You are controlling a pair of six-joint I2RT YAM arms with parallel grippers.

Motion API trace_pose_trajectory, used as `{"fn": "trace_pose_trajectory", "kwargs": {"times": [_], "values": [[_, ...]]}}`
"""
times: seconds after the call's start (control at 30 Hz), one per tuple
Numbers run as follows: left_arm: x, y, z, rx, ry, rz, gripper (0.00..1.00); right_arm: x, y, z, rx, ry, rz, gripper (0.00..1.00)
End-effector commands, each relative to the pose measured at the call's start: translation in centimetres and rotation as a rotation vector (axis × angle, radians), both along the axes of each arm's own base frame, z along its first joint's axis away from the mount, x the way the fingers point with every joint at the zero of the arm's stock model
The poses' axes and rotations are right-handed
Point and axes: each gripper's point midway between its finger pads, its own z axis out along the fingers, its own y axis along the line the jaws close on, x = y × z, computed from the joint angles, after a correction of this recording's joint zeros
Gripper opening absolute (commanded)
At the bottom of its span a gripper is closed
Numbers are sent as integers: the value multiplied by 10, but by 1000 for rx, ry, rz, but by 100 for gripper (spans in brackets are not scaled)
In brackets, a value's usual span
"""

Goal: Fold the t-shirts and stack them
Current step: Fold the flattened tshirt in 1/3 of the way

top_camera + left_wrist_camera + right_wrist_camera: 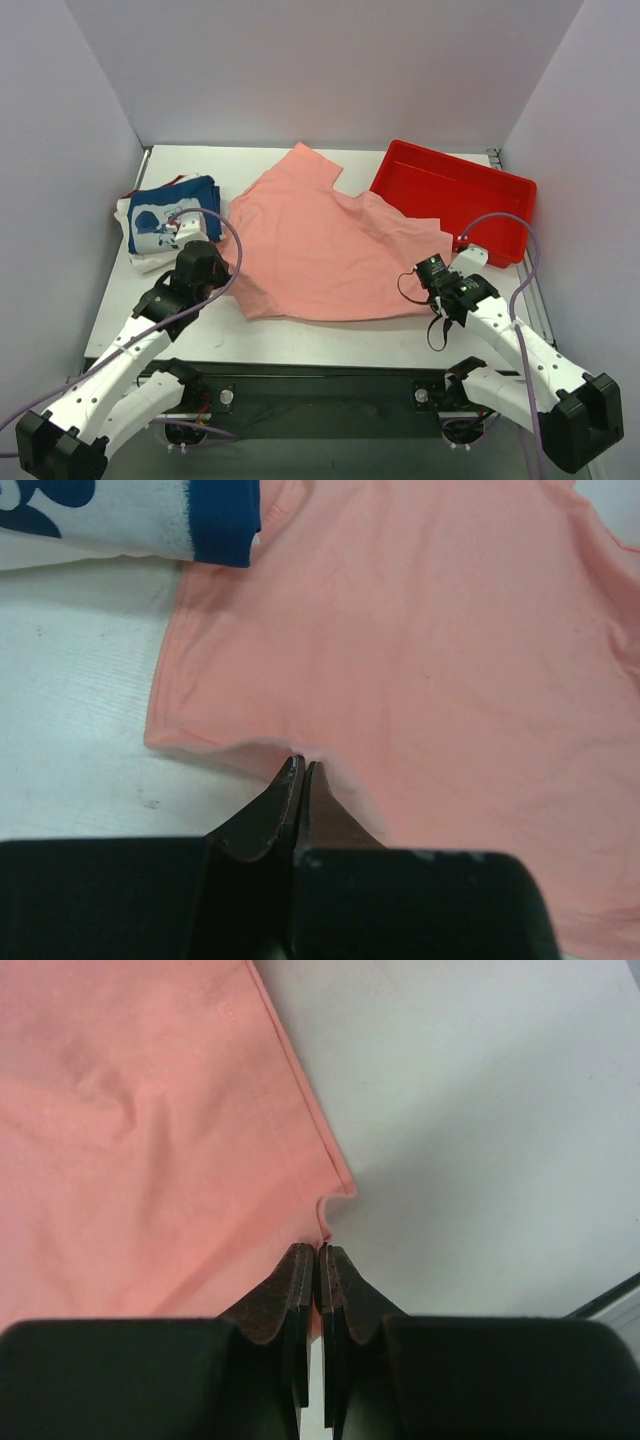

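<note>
The salmon-pink t-shirt lies spread over the middle of the table. My left gripper is shut on its near-left hem; in the left wrist view the closed tips pinch the hem of the pink cloth. My right gripper is shut on the hem beside the shirt's near-right corner; in the right wrist view the tips hold a small fold of the pink cloth. The folded navy t-shirt with white print tops a stack at the left, over white and red cloth; it also shows in the left wrist view.
A red plastic tray stands at the back right, with the pink shirt's right sleeve next to its near rim. The white table is walled at the left, back and right. Its front edge lies on the near side of my grippers.
</note>
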Motion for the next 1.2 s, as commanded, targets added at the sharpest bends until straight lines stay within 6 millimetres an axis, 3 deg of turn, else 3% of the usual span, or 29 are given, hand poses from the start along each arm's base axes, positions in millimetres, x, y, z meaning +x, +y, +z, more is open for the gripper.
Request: {"fn": "trace_pose_trajectory", "kwargs": {"times": [0.0,0.3,0.43,0.73,1.17], "values": [[28,-25,38,-58,-112,-117,0,24,3,7,29,-4,31,0],[68,-25,53,-37,-147,-113,0,60,-12,3,65,34,-18,0],[87,-25,45,-10,-107,-111,0,79,-12,7,66,44,-20,0],[116,-18,49,-26,-128,-91,0,90,-33,0,43,88,-76,0],[161,-23,44,-27,-114,-120,0,104,-42,-14,45,135,-104,0]]}}
